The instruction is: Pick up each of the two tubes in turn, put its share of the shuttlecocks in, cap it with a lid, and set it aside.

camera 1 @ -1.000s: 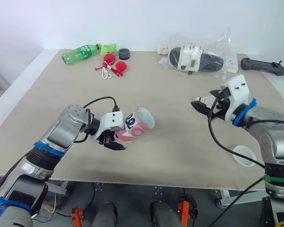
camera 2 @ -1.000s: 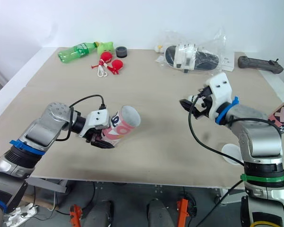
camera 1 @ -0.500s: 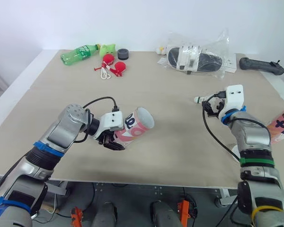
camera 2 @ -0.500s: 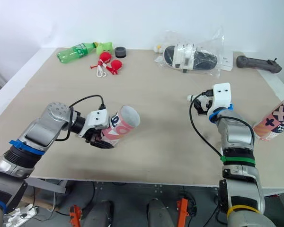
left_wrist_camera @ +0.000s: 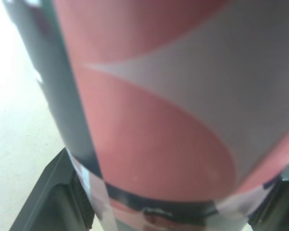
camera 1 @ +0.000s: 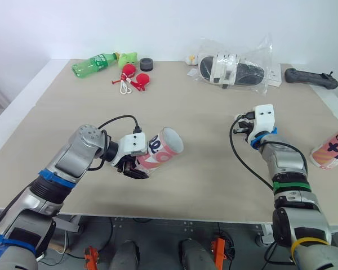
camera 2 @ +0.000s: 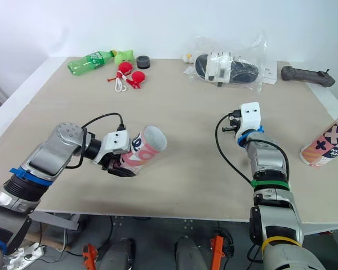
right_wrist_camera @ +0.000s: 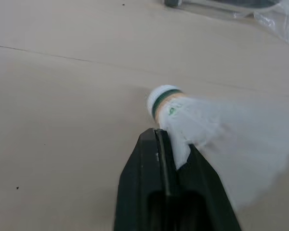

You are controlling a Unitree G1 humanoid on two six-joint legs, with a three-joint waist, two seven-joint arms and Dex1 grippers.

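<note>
Currently, a pink-and-white patterned cardboard tube [camera 1: 162, 148] is clamped at its lower end between the black fingers of the left gripper [camera 1: 138, 167]. It is held tilted over the near-left part of the beige desk [camera 1: 186, 112], with its open mouth turned towards the desk's middle. A white feathered shuttlecock [right_wrist_camera: 183, 118] with a green-banded cork tip is pinched by its skirt in the right gripper [right_wrist_camera: 167, 144] (both fingers are pressed tight against it), over the desk's right half. A second patterned tube [camera 2: 325, 147] is seen tilted at the right edge. A green plastic bottle [camera 1: 94, 63] is placed at the far-left corner.
</note>
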